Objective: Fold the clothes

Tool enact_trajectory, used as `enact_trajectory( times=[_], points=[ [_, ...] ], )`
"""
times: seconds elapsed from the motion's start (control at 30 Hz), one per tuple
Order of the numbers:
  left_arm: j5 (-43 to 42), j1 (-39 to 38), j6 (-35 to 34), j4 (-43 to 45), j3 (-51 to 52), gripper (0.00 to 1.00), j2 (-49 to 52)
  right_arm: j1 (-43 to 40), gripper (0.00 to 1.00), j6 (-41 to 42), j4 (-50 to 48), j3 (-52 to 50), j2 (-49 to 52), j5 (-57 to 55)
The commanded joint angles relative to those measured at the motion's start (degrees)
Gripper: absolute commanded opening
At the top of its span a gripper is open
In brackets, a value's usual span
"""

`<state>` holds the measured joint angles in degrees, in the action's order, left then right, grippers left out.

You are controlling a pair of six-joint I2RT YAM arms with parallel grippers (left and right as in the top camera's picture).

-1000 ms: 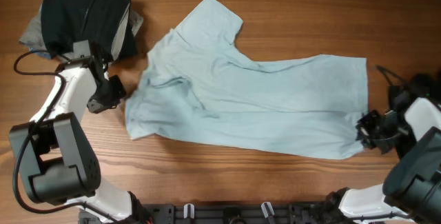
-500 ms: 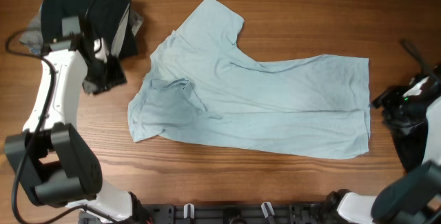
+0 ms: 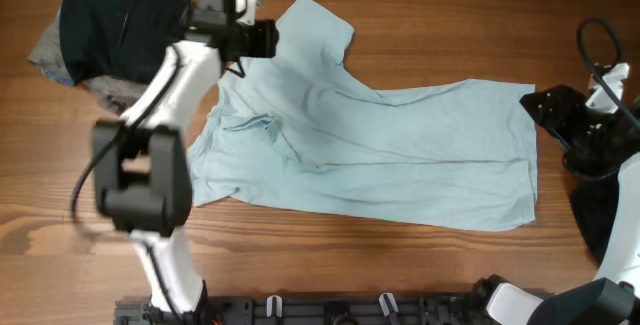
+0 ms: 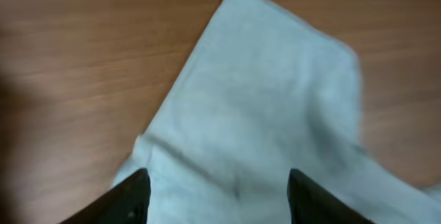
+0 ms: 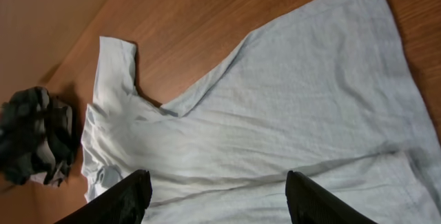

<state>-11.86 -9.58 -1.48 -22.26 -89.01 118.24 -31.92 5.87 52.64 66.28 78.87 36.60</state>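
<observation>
Pale blue T-shirt [image 3: 400,150] looks limp and light, likely to bunch, so pinch at edges/corners; left gripper [image 3: 262,37] and right gripper [image 3: 537,107] both spread, empty.

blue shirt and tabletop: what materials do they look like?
Shirt: thin, soft knit, probably cotton jersey, matte. It lies limp with soft wrinkles and stitched hems.
Table: wood or wood-look laminate, smooth with a slight sheen. It has straight brown grain lines, but the pictures can't show which of the two it is.
</observation>
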Motion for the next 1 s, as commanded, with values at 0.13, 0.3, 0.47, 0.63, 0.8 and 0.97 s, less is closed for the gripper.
enact_trajectory(
  times=[0.13, 0.3, 0.47, 0.63, 0.8, 0.97],
  points=[
    [0.2, -1.0, 1.1, 14.2, -1.2, 0.65, 11.7, 1.9, 0.68, -1.4, -0.1, 0.8, 1.8, -1.2],
    [1.4, -1.0, 1.3, 17.4, -1.2, 0.63, 15.8, 1.9, 0.68, -1.4, -0.1, 0.7, 2.6, -1.3],
    [1.3, -1.0, 1.2, 15.4, -1.2, 0.27, 16.7, 1.9, 0.68, -1.4, -0.3, 0.7, 2.7, -3.3],
    [-4.9, -1.0, -0.2, 12.9, -1.3, 0.04, 13.5, 1.9, 0.68, -1.5, -1.6, 0.7, 2.7, -7.1],
    [-4.8, -0.9, -1.1, 10.2, -1.3, 0.04, 6.0, 2.4, 0.52, -2.8, -6.4, 0.7, 3.3, -8.4],
    [-0.6, -0.3, -1.1, 5.9, -1.3, 0.04, -1.2, 4.3, 0.46, -1.3, -12.1, 0.7, 8.7, -14.2]
  ],
)
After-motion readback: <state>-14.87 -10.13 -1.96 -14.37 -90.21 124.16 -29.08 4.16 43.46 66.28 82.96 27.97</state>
